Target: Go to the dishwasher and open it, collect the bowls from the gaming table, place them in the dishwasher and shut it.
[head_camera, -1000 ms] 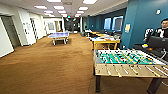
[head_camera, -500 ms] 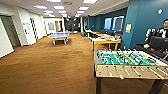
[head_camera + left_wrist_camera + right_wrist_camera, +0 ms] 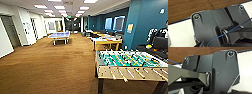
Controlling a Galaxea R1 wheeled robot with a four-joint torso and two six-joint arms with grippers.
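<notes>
1. Wide hall with brown carpet, seen from the head camera.
2. Near right: wooden table-football table with green field and rods.
3. Behind it, against the teal wall: long yellow table, small coloured items on it, too blurred to name as bowls.
4. Farther back, left of centre: blue table-tennis table.
5. At the right edge: a person, partly cut off.
6. Fingers of both arms: cannot tell whether spread or pressed together.
</notes>
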